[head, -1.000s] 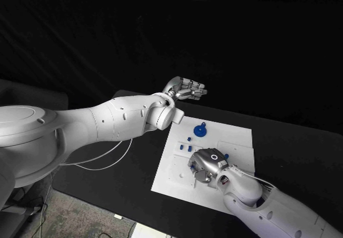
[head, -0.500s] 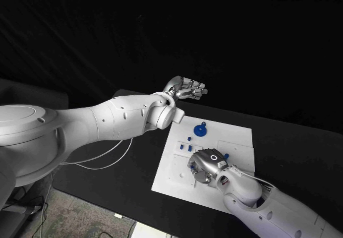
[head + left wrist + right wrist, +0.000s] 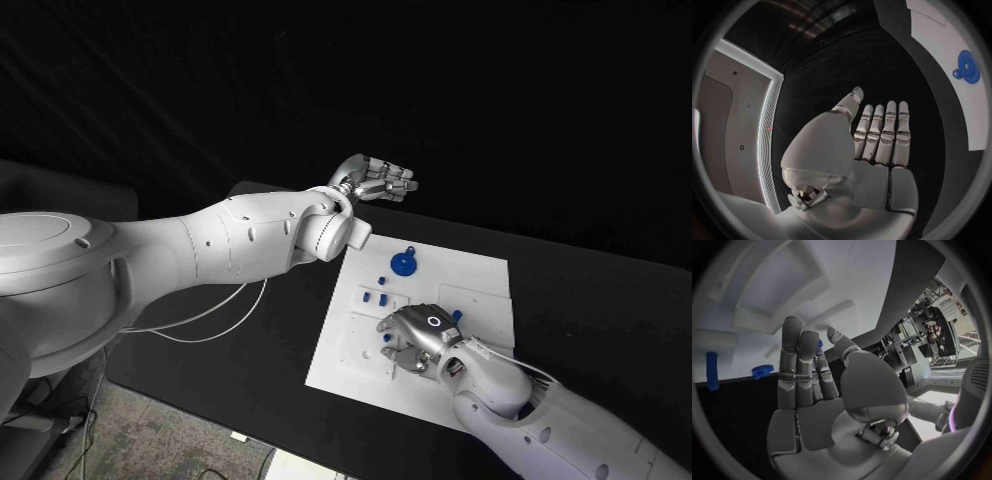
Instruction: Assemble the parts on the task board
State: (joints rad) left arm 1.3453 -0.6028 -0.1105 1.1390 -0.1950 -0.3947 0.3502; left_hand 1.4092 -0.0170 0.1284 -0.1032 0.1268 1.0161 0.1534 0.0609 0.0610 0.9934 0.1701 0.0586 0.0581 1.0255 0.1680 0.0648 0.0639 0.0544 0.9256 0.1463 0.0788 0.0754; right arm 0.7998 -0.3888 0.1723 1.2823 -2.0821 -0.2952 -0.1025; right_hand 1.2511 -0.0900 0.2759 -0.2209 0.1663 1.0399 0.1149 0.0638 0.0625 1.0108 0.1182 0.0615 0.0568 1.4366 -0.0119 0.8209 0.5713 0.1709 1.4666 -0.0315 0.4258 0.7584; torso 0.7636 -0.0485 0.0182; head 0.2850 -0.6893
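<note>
A black table (image 3: 606, 300) runs across the middle of your head view, with darkness behind it and a strip of grey floor at the lower left. From the left edge your left arm reaches up toward the centre, and the left hand (image 3: 376, 180) hangs above the table's far edge, apart from the board; its fingers are extended in the head view, and the left wrist view shows them (image 3: 882, 135) straight and side by side, and it holds nothing. Just right of centre you see the white task board (image 3: 476, 275) lying flat. On its upper part rests a round blue part (image 3: 404, 263), and several small blue parts (image 3: 375, 297) lie below it. Lower on the board, your right hand (image 3: 415, 335) is down on the surface, knuckles up. Its wrist view shows the fingers (image 3: 798, 365) extended and close together, a short blue part (image 3: 820, 347) at their tips; you cannot tell whether it is gripped
</note>
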